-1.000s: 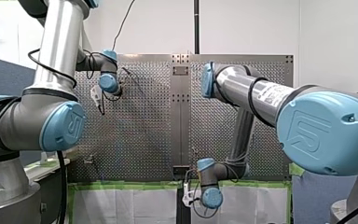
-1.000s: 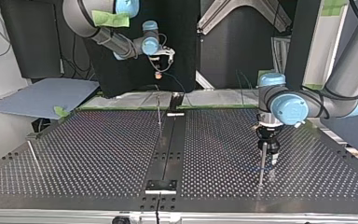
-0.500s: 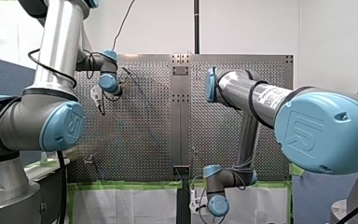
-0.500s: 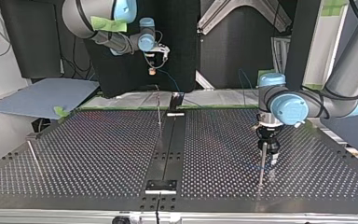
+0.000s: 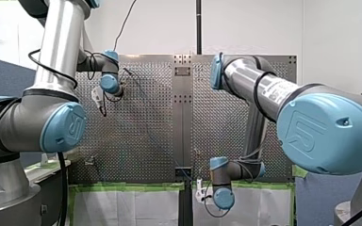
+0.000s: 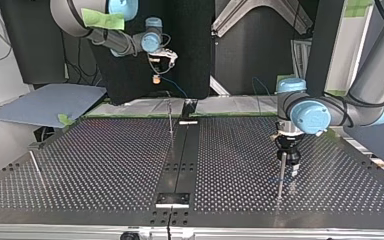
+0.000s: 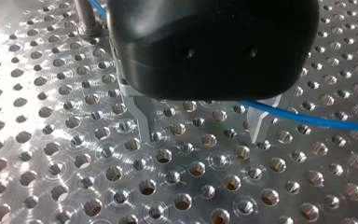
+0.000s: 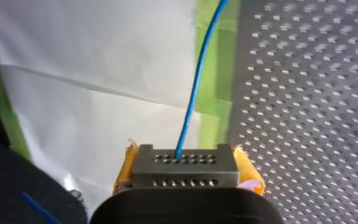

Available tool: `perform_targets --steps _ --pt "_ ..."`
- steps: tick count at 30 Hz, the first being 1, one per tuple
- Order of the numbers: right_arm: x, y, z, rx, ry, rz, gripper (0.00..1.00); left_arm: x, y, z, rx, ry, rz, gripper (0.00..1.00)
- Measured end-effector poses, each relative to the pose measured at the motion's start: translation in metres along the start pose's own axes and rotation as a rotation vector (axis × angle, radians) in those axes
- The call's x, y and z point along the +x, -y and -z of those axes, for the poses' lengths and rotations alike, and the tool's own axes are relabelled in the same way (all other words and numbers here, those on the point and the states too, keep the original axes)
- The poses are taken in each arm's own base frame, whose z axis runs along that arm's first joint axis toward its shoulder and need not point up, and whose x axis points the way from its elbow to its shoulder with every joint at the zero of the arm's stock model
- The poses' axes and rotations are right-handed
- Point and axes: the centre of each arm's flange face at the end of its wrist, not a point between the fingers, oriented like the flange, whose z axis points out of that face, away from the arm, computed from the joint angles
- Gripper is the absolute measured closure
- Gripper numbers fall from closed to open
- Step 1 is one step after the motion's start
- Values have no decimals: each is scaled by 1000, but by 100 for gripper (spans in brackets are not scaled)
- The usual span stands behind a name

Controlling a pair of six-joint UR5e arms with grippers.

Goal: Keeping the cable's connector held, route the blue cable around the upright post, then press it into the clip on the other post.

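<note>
Beyond the table's far edge in the top view, left of centre, my right gripper (image 6: pixel 156 79) hangs in the air, raised above the level of the perforated table (image 6: pixel 105 160). The right wrist view shows it clenched on the connector (image 8: pixel 185 163), a small metal block with rows of holes, pinched between yellow pads (image 8: pixel 248 170). The blue cable (image 8: pixel 196 84) leaves the middle of the block and runs straight ahead over a white sheet (image 8: pixel 98 60) and a strip of green tape (image 8: pixel 212 100), just beside the table's edge. At the top view's right, my left gripper (image 7: pixel 203 130) stands low over the table, close beside an upright post (image 6: pixel 280 175). Its own wrist view shows its metal fingers (image 7: pixel 145 116) spread wide and grasping nothing, their tips down at the holed surface. There the cable comes from beside the post, passes under the black gripper body and crosses one finger on its way out to the side; it seems to lie against that finger, though the angle is poor. Two more posts stand on the table: a thin centre post (image 6: pixel 170 117) near the far edge, and a side post (image 6: pixel 34 167) near the top view's left edge. Which one bears the clip is too small to make out.
</note>
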Motion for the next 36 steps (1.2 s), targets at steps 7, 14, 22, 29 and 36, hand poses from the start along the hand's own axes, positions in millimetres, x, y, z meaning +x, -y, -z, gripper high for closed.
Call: perform_targets --steps 7,14,22,29,36 --pt "26 2 15 3 -64 1 100 0 -1 0 -8 0 10 2" --pt "47 -3 31 -4 -85 -1 100 0 -2 0 -16 3 24 2" --pt "66 -10 48 -7 -99 -10 100 0 -2 1 -16 2 37 2" --pt "81 -14 65 -3 -110 -13 100 0 -2 1 -18 -2 40 2" --pt "105 -15 80 10 -144 -25 100 0 -2 1 -19 -2 41 2"
